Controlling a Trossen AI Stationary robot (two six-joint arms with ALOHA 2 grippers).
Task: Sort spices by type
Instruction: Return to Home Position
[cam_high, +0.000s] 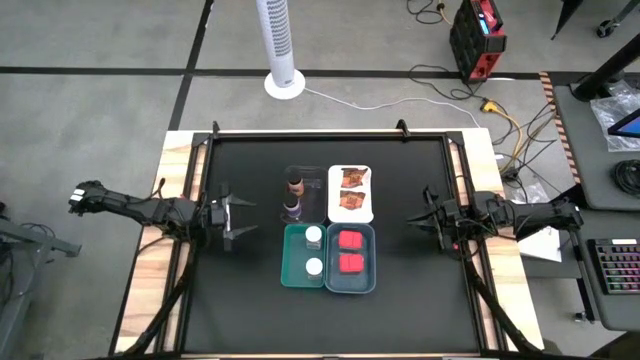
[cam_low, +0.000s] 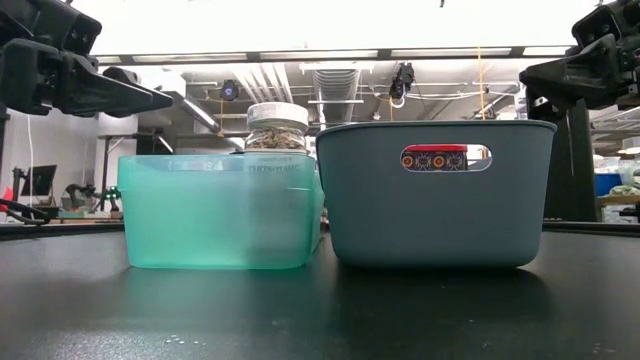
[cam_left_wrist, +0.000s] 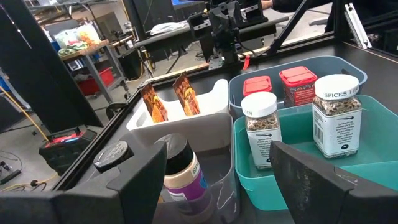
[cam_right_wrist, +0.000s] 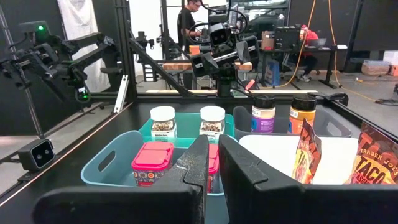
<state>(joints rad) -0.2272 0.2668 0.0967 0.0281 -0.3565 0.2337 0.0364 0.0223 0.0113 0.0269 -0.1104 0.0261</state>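
Two sets of jaws hang clear of everything, gripping nothing. On the left arm (cam_high: 150, 208) the left jaws are spread wide, level with the clear tray (cam_high: 308, 172) and apart from it. On the right arm (cam_high: 520, 215) the right jaws look all but closed, with only a sliver between them as far as I can make out. They point toward the white tray (cam_high: 365, 212) from the right side of the table (cam_high: 250, 310).

Between the arms, four trays sit bunched edge to edge in the middle of the table. The clear one holds the orange bottle (cam_high: 295, 184) and the purple bottle (cam_high: 292, 208), both upright. The white one holds both orange-red packets (cam_high: 352, 178). Nearer the front, the teal tray (cam_high: 288, 270) carries the two white-capped jars (cam_high: 314, 236), and the grey-blue tray (cam_high: 372, 262) beside it carries the two red boxes (cam_high: 349, 240).

Seen from table level, the teal and grey-blue walls hide the trays behind them. Bare black table runs wide on every side of the cluster, out to its edges. A white tower fan (cam_high: 278, 45) stands on the floor past the far edge.
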